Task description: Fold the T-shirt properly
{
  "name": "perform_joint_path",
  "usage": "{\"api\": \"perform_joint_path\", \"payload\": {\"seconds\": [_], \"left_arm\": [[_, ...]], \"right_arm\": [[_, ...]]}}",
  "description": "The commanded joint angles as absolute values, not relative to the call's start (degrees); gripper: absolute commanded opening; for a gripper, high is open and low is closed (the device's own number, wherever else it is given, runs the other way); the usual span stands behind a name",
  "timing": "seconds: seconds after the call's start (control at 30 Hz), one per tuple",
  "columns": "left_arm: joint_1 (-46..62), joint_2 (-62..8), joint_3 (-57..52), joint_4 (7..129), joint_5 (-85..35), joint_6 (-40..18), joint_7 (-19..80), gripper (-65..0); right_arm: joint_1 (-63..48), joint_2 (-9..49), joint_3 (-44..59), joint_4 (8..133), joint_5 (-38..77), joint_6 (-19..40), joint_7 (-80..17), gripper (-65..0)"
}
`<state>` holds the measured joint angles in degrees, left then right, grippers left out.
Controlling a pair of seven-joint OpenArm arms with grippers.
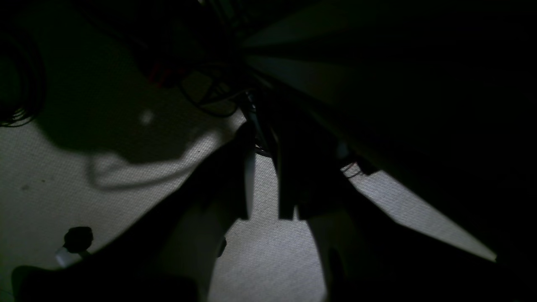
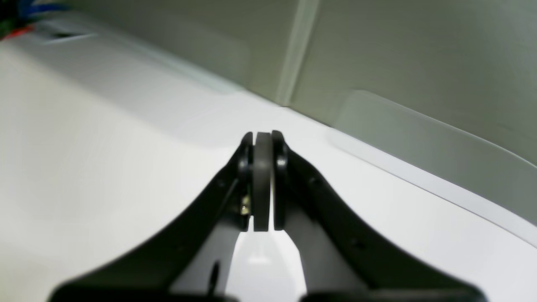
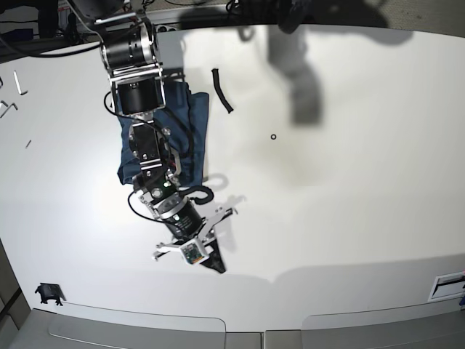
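Observation:
The dark navy T-shirt (image 3: pixel 195 120) lies folded into a compact, roughly rectangular bundle on the white table (image 3: pixel 349 189), left of the middle, largely covered by my right arm. That arm stretches over it toward the near edge. My right gripper (image 3: pixel 216 265) is past the cloth, above bare table, and touches none of it. In the right wrist view the right gripper (image 2: pixel 263 140) is shut, pads pressed together, with nothing between them. In the dim left wrist view my left gripper (image 1: pixel 268 184) hangs off the table above grey carpet. Its fingers stand slightly apart and hold nothing.
A short black strip (image 3: pixel 221 91) and a tiny black ring (image 3: pixel 273 136) lie right of the T-shirt. Metal keys (image 3: pixel 17 83) sit at the far left edge, and a small black clip (image 3: pixel 49 293) sits at the near left corner. Cables (image 1: pixel 214 96) hang below the table.

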<state>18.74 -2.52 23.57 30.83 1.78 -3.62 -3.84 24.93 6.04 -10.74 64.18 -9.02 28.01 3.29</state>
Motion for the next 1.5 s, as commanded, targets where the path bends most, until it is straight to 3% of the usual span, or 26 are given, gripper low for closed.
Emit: {"api": "perform_joint_path", "payload": {"seconds": [0.0,0.13,0.43,1.03,1.47], "left_arm": [[19.4,-2.1,23.7,31.1,1.9,-4.2,-4.4,-56.9],[19.4,-2.1,23.7,31.1,1.9,-4.2,-4.4,-56.9],[19.4,-2.1,23.7,31.1,1.9,-4.2,-4.4,-56.9],[19.4,-2.1,23.7,31.1,1.9,-4.2,-4.4,-56.9],[19.4,-2.1,23.7,31.1,1.9,-4.2,-4.4,-56.9]], "right_arm": [[26.8,6.2,-10.5,65.2,-8.4,30.5,5.0,-65.0],[26.8,6.2,-10.5,65.2,-8.3,40.0,5.1,-65.0],[26.4,6.2,-10.5,65.2,-7.4,40.0,5.0,-65.0],[25.7,6.2,-10.5,65.2,14.2,40.0,7.1,-65.0],[25.7,6.2,-10.5,65.2,14.2,40.0,7.1,-65.0]]}}
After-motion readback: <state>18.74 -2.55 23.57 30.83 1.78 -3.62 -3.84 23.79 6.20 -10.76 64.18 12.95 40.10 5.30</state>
